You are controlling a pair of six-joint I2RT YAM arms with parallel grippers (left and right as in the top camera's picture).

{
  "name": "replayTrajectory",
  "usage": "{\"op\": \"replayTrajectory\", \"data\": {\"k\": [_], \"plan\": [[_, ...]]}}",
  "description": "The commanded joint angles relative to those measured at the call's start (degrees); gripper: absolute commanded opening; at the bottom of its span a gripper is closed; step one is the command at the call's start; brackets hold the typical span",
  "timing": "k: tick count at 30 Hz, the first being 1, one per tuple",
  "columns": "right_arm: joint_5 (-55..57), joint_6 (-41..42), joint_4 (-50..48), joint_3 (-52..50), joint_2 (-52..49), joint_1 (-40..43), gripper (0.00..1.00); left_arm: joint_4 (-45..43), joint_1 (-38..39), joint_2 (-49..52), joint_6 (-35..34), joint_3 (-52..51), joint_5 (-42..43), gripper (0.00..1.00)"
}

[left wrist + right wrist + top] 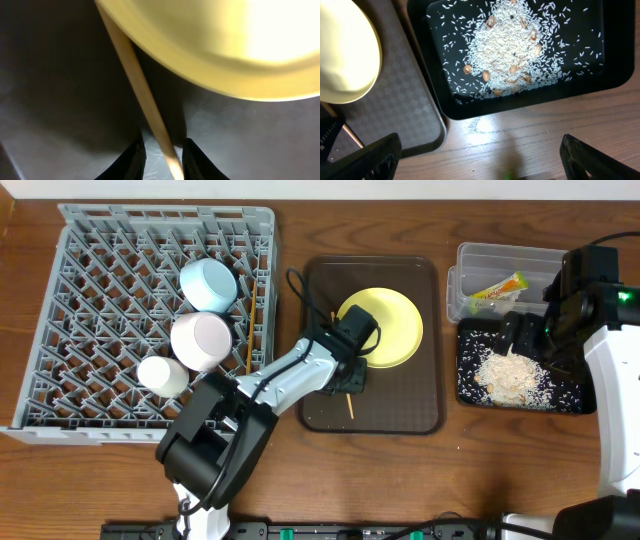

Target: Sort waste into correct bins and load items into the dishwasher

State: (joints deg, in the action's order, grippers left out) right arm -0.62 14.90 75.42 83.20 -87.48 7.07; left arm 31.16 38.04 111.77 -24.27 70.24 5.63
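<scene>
Left fingers [162, 147]: seen at the bottom edge of the left wrist view, narrowly apart. A chopstick [145, 95] runs between them, a sliver of tray is visible on either side of it, and it is not clamped.
Chopstick: laid on the brown serving tray [420, 400], with its far end tucked under the plate rim. In the overhead view its lower tip is shown below the arm, and a short upper stretch above it.
Yellow plate [385, 330]: set on the serving tray at the middle of the overhead frame. It is blurred in the left wrist view.
Right fingers [480, 145]: spread wide at the bottom corners of the right wrist view, with nothing held, above bare bench [530, 135].
Black tray [610, 30]: placed just beyond those fingers, beside the serving tray.
Food scraps [507, 50]: heaped in the black tray with grains scattered around. The brownish bits among them are made out only in the right wrist view.
Clear tub [470, 255]: at the upper right of the overhead frame, directly above the black tray, with the wrapper [497, 287] inside. It is shown by neither wrist view.
Dish rack [100, 310]: at the left, overhead only. It is loaded with the blue bowl [207, 283], pinkish bowl [200, 340], white cup [162, 375] and a second chopstick [248, 345].
</scene>
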Motion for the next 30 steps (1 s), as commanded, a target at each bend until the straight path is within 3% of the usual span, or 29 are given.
{"op": "replayTrajectory", "data": {"k": [1,11,16,30], "plan": [[-0.31,0.76,0.04,0.26,0.59,0.37,0.99,1.60,-0.07,3.17,-1.38,-1.03,-7.93,0.26],[-0.31,0.76,0.07,0.26,0.59,0.37,0.99,2.89,-0.07,3.23,-1.55,-1.03,-8.04,0.22],[-0.31,0.74,0.09,0.26,0.59,0.37,0.99,2.86,-0.07,3.23,-1.55,-1.03,-7.85,0.08],[-0.31,0.74,0.11,0.26,0.59,0.37,0.99,6.16,-3.50,-1.27,0.26,1.20,-7.89,0.08]]}}
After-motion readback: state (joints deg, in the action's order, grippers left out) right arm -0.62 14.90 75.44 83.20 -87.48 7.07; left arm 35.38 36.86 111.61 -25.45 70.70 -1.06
